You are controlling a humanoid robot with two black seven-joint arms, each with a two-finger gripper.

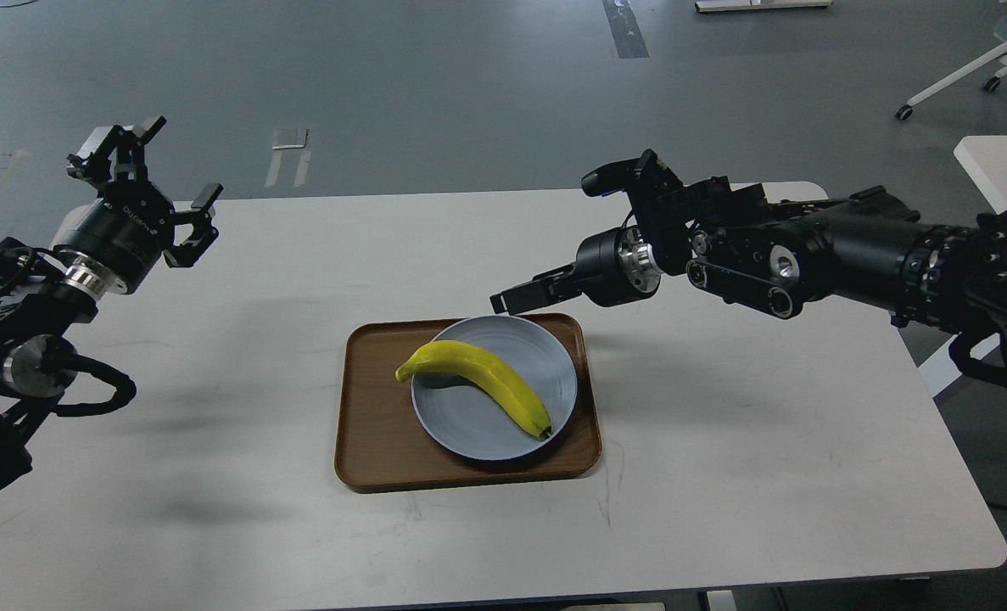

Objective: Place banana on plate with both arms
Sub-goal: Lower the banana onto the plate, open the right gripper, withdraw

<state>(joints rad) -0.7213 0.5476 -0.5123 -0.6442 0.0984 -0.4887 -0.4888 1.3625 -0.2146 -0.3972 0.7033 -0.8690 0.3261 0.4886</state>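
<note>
The yellow banana (478, 379) lies across the pale blue-grey plate (541, 361), its greenish stem end reaching over the plate's left rim and its dark tip near the front right rim. Nothing is holding it. My right gripper (520, 297) hangs empty just above and behind the plate's far rim, its fingers pointing left and slightly parted. My left gripper (159, 174) is open and empty, raised above the table's far left corner, well away from the plate.
The plate sits in a rectangular brown wooden tray (376, 424) in the middle of the white table (724, 475). A second white table (999, 161) and a wheeled stand (961, 81) are at the far right, off the table.
</note>
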